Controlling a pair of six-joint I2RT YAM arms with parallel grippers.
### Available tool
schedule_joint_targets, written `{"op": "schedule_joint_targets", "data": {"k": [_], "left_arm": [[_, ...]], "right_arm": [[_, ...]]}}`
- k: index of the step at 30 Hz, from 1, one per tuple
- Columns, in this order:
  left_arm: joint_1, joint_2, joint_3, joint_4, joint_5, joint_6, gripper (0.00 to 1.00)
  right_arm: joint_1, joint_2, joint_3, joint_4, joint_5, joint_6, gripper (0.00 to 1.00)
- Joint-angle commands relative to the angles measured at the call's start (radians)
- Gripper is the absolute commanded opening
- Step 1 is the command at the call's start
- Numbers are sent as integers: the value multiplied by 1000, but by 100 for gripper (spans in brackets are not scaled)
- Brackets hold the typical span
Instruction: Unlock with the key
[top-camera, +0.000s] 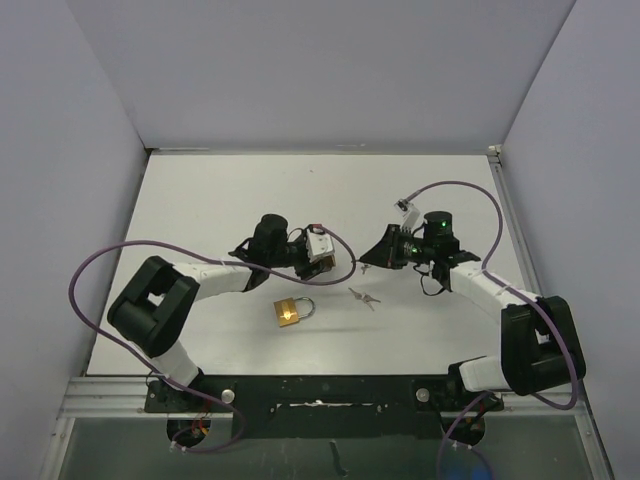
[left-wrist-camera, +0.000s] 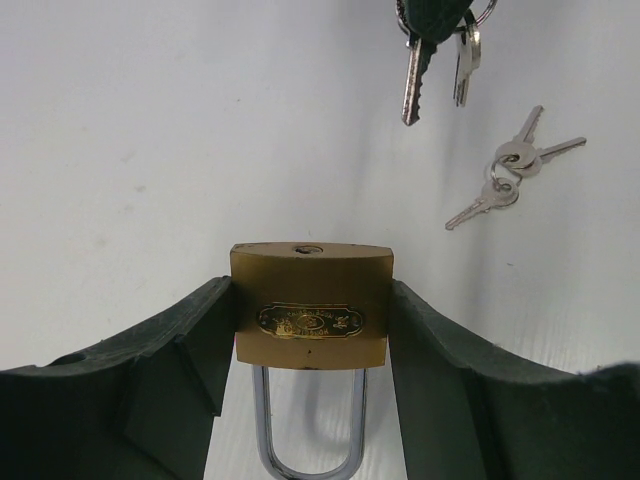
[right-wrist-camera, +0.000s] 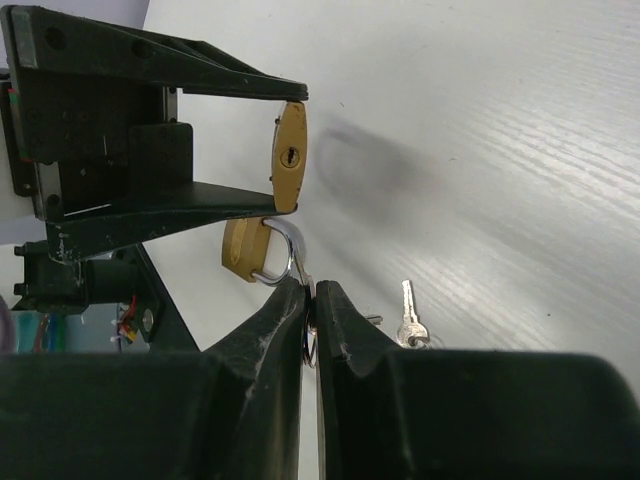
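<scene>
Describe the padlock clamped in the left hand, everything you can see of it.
The padlock has a brass-coloured body with an oval embossed plate on its face, a keyhole in its bottom end and a chrome shackle, both legs seated, so it looks locked. The left hand grips its two side edges, shackle toward the wrist, keyhole facing the keys held by the right hand.

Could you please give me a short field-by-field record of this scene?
left pincer: shut on held padlock, keyhole facing right pincer
right pincer: shut on key bunch, apart from the keyhole
second padlock: lying on table
spare keys: lying on table, in neither pincer
</scene>
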Motion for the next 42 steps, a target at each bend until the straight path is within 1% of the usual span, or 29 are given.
{"op": "schedule_joint_targets", "data": {"k": [1,4,16,29,42], "left_arm": [[-13,-75,-36,228,71,23,0],[-20,-94,-45,245,60,40,0],[-84,-130,-34,177,-24,106,0],[-92,-133,-31,172,-52,103,0],[-99,-137,-39,175,-45,104,0]], "right_arm": [[20,-43,52,12,11,-10,0],[22,-46,61,0,23,-5,0],[85,-31,111,-35,103,5,0],[136,-36,118,-61,153,-25,0],[148,-17,112,-38,159,-22,0]]}}
